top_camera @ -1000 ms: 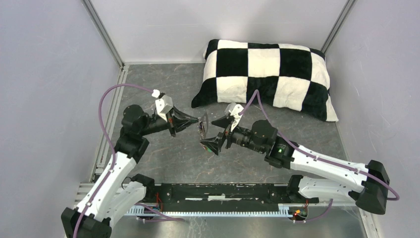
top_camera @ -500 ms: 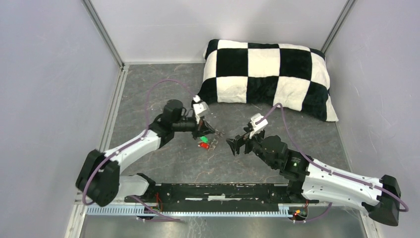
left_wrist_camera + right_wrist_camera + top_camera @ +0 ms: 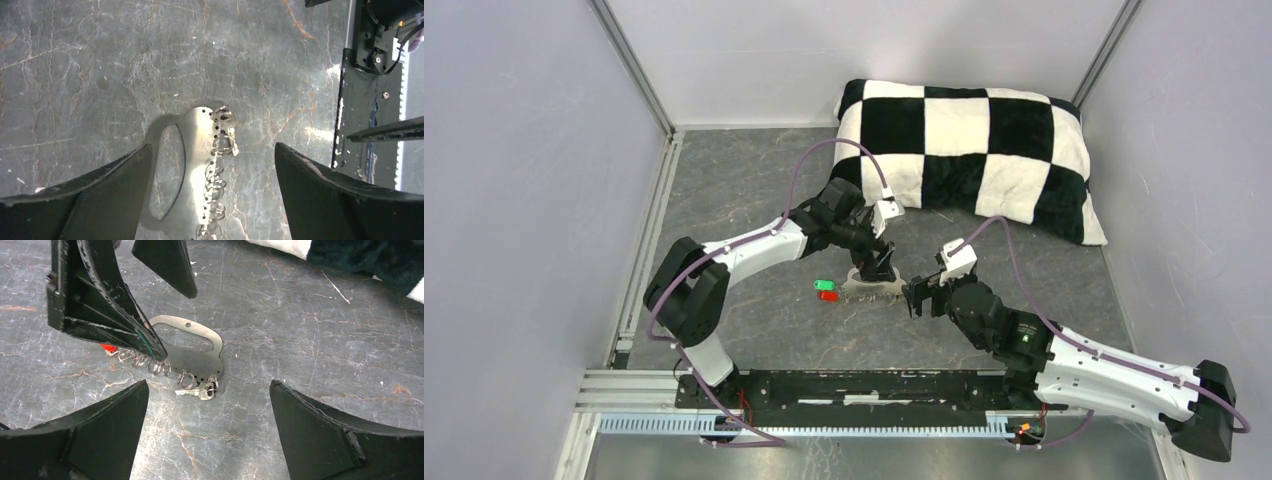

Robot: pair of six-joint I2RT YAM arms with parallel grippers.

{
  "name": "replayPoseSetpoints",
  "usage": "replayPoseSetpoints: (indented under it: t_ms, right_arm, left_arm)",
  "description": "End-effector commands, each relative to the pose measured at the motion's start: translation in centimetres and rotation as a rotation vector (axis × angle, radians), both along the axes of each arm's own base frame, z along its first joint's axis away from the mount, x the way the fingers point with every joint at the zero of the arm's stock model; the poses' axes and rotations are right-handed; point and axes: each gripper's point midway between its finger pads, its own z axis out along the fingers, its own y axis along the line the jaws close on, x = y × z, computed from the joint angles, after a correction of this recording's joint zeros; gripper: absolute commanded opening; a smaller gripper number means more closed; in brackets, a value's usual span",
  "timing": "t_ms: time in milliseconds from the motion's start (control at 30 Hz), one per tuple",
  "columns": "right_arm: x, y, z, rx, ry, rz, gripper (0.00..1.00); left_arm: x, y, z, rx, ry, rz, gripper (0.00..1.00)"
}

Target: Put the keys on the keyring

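Note:
The keyring (image 3: 197, 165), a flat grey metal plate with an oblong slot and a row of small rings along one edge, lies on the table (image 3: 754, 310). A small silver key (image 3: 195, 391) hangs from a ring at its end. A green tag (image 3: 826, 285) and a red tag (image 3: 828, 296) lie at its left end. My left gripper (image 3: 874, 266) hovers open right over the plate, its dark fingers (image 3: 100, 300) straddling it. My right gripper (image 3: 916, 297) is open just right of the keyring (image 3: 869, 288), nothing between its fingers (image 3: 320, 430).
A black-and-white checked pillow (image 3: 969, 150) lies at the back right, close behind the left arm's wrist. The black base rail (image 3: 864, 385) runs along the near edge. Grey walls close in the left, right and back sides.
The keyring, held up between both grippers a second ago, now lies flat on the table. The left gripper swung right and opened over it; the right gripper drew back to its right.

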Motion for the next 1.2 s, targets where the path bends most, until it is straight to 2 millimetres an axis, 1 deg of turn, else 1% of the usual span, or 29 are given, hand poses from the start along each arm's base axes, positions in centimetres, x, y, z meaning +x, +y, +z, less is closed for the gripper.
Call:
replayPoseSetpoints:
  t_ms: [0, 67, 133, 200, 233, 267, 333, 367, 400, 433, 467, 500, 567, 600, 633, 667, 700, 733, 800, 833, 867, 967, 1033, 1167]
  right_arm:
    - [0.7, -0.5, 1.0, 0.017, -0.031, -0.051, 0.98]
    - [1.0, -0.6, 1.3, 0.002, -0.043, -0.063, 0.98]
    - [1.6, -1.1, 1.6, -0.021, -0.060, -0.093, 0.98]
    - [2.3, -2.1, 1.8, -0.043, -0.082, -0.148, 0.98]
    - [2.8, -2.9, 2.0, -0.056, -0.101, -0.189, 0.98]
    - [3.2, -3.8, 2.0, -0.071, -0.124, -0.234, 0.98]
    - [3.9, -5.7, 2.3, -0.107, -0.199, -0.319, 0.98]
    - [4.1, -7.1, 2.1, -0.125, -0.237, -0.382, 0.98]
    - [4.3, -8.3, 1.8, -0.152, -0.271, -0.428, 0.98]
    - [4.5, -9.6, 2.1, -0.188, -0.315, -0.475, 0.98]
    - [4.5, -11.1, 1.5, -0.244, -0.339, -0.521, 0.98]
    - [4.5, -12.5, 1.3, -0.275, -0.360, -0.577, 0.98]
    - [4.6, -15.1, 0.7, -0.315, -0.369, -0.675, 0.98]
    - [4.7, -16.3, 0.5, -0.310, -0.367, -0.725, 0.98]
    - [4.8, -17.0, 0.1, -0.300, -0.367, -0.749, 0.98]
    - [4.9, -17.9, 0.0, -0.278, -0.373, -0.783, 0.98]
    - [5.0, -18.7, -0.5, -0.269, -0.378, -0.795, 0.98]
    - [5.1, -19.4, -0.8, -0.264, -0.390, -0.809, 0.98]
    - [4.9, -21.1, -2.3, -0.278, -0.400, -0.838, 0.98]
    - [4.9, -21.8, -2.7, -0.275, -0.403, -0.856, 0.98]
    - [4.9, -22.6, -3.1, -0.263, -0.403, -0.879, 0.98]
    - [5.0, -23.9, -4.7, -0.261, -0.381, -0.893, 0.98]
    - [4.9, -24.9, -5.2, -0.277, -0.369, -0.924, 0.98]
    - [5.5, -25.2, -5.2, -0.312, -0.379, -0.893, 0.98]
  left_arm:
    - [0.4, 1.9, 2.5, 0.052, 0.033, 0.023, 1.00]
    - [1.5, 3.6, 4.1, 0.084, 0.036, 0.070, 1.00]
    - [3.8, 6.2, 6.0, 0.107, 0.018, 0.156, 1.00]
    - [6.0, 10.0, 7.7, 0.098, -0.009, 0.269, 1.00]
    - [6.9, 12.5, 7.9, 0.106, -0.026, 0.343, 1.00]
    - [7.4, 14.9, 8.5, 0.106, -0.061, 0.406, 1.00]
    - [7.3, 19.3, 8.1, 0.154, -0.134, 0.474, 1.00]
    - [7.1, 21.2, 7.8, 0.162, -0.165, 0.518, 1.00]
    - [7.1, 23.8, 7.8, 0.152, -0.193, 0.595, 1.00]
    - [6.9, 25.7, 7.6, 0.131, -0.216, 0.652, 1.00]
    - [6.5, 27.1, 7.2, 0.120, -0.246, 0.692, 1.00]
    - [6.2, 28.7, 6.6, 0.128, -0.281, 0.730, 1.00]
    - [5.7, 31.0, 4.9, 0.137, -0.316, 0.808, 1.00]
    - [5.7, 31.8, 4.3, 0.124, -0.325, 0.849, 1.00]
    - [5.7, 32.4, 3.7, 0.104, -0.321, 0.883, 1.00]
    - [5.8, 32.9, 3.4, 0.080, -0.314, 0.911, 1.00]
    - [6.2, 33.4, 3.1, 0.056, -0.309, 0.940, 1.00]
    - [6.4, 33.6, 2.4, 0.036, -0.285, 0.962, 1.00]
    - [7.4, 34.1, 1.9, -0.006, -0.278, 0.998, 1.00]
    - [8.3, 34.6, 2.3, -0.039, -0.310, 1.024, 1.00]
    - [8.8, 35.0, 2.4, -0.072, -0.325, 1.049, 1.00]
    - [9.4, 35.5, 1.9, -0.151, -0.331, 1.114, 1.00]
    - [9.5, 35.6, 1.4, -0.177, -0.347, 1.138, 1.00]
    - [8.9, 35.8, 0.5, -0.196, -0.446, 1.154, 1.00]
